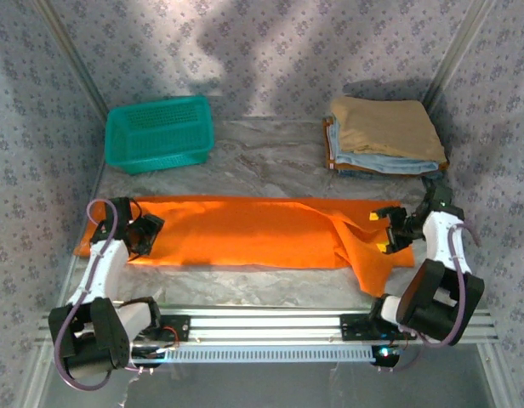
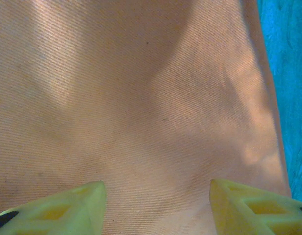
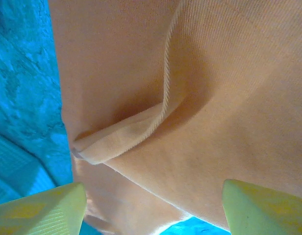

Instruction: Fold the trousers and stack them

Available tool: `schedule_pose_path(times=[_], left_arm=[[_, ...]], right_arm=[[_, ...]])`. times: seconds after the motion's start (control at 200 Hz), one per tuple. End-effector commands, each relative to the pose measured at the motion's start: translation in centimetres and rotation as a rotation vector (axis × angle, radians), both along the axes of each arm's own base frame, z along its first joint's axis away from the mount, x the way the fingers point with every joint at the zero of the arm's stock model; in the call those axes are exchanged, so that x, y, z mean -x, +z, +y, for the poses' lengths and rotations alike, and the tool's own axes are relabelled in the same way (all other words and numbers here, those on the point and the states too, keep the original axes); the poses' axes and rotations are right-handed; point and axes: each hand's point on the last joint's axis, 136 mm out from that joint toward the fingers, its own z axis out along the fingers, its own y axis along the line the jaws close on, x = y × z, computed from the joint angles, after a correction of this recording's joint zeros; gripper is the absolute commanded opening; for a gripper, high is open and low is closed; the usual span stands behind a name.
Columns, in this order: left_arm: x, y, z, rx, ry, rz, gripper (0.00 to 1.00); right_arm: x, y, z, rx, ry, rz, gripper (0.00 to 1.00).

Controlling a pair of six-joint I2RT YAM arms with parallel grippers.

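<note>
The bright orange trousers lie flat in a long strip across the table, with a rumpled flap hanging toward the front edge at the right end. My left gripper hovers open over the strip's left end, and smooth orange cloth spreads between its yellow fingertips. At the right end my right gripper is open too, right above a folded hem of the trousers. Nothing is held between either pair of fingers.
A teal basket stands at the back left. At the back right sits a stack of folded garments, tan on top and light blue beneath. The metal rail runs along the near edge.
</note>
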Motion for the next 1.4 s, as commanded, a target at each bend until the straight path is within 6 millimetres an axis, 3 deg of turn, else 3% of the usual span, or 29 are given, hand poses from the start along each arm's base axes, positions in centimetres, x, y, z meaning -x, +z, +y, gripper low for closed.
schedule_pose_path(times=[0.0,0.215,0.395,0.535,0.63,0.73,0.879,1.154,1.394], left_arm=[[-0.7,0.3,-0.5,0.010,-0.038,-0.027,0.58],[-0.6,0.1,-0.4,0.009,-0.043,-0.020,0.59],[-0.6,-0.1,-0.4,0.018,-0.040,-0.021,0.59],[-0.6,0.1,-0.4,0.018,-0.040,-0.023,0.59],[-0.5,0.2,-0.2,0.013,-0.039,-0.026,0.59],[-0.3,0.3,0.0,0.008,-0.034,-0.025,0.59],[-0.3,0.8,0.2,0.004,-0.030,-0.040,0.58],[-0.7,1.8,0.2,0.000,-0.037,-0.057,0.58],[-0.6,1.9,0.3,-0.007,-0.038,-0.066,0.58]], right_arm=[[-1.1,-0.5,0.4,-0.130,-0.066,0.018,0.74],[-1.0,-3.3,-0.3,-0.159,-0.128,0.115,0.69],[-1.9,-4.9,-0.3,-0.198,-0.123,0.134,0.55],[-2.2,-6.2,0.0,-0.260,-0.132,0.142,0.35],[-2.4,-6.4,0.3,-0.296,-0.125,0.137,0.15],[-2.1,-5.8,-0.1,-0.267,-0.115,0.122,0.00],[-1.1,-4.0,-0.7,-0.163,-0.080,0.092,0.00],[-0.5,2.7,-3.5,0.154,-0.016,-0.021,0.00],[-3.6,6.3,-5.0,0.333,0.056,-0.059,0.00]])
